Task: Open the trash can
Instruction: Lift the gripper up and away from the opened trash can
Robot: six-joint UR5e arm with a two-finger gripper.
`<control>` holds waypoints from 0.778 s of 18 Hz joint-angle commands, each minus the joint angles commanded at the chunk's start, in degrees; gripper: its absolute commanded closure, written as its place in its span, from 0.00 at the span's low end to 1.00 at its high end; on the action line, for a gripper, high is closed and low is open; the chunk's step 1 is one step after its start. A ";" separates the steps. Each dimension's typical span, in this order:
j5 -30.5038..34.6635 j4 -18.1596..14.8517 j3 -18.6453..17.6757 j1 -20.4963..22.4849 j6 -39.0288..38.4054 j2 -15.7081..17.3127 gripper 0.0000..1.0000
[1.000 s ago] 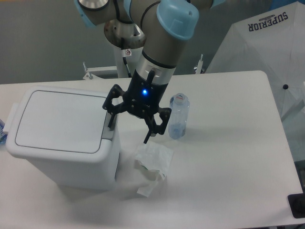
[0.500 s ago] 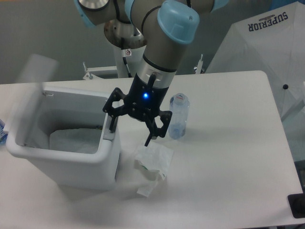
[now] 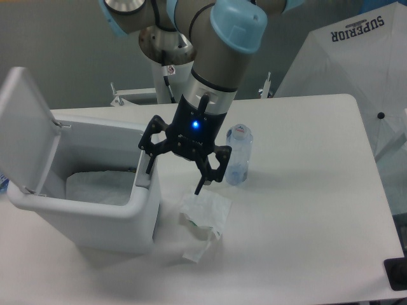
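Gripper [image 3: 175, 170] spread wide, holding nothing, one finger at the trash can [image 3: 89, 190] front rim.
Can sits on counter [image 3: 305, 222] left, lid upright, latch hidden behind the finger; crumpled paper [image 3: 203, 216] and bottle [image 3: 238, 154] just beside.

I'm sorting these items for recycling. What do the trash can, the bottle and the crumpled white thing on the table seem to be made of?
The trash can: likely moulded plastic, smooth matte white with rounded corners.
The bottle: probably clear thin plastic, see-through with a bluish tint.
The crumpled white thing: seemingly tissue or paper, soft irregular folds, dull surface; thin plastic wrap can't be ruled out.
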 joint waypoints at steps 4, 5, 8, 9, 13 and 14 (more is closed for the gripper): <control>0.52 6.34 0.09 1.05 0.44 -1.76 0.00; 0.53 6.43 0.09 1.58 0.61 -1.93 0.00; 0.70 6.35 1.67 2.46 2.80 -3.95 0.00; 0.70 6.43 2.28 2.55 3.25 -4.56 0.00; 5.78 6.79 4.04 2.46 7.01 -7.46 0.00; 6.93 6.70 4.13 2.46 9.47 -7.99 0.00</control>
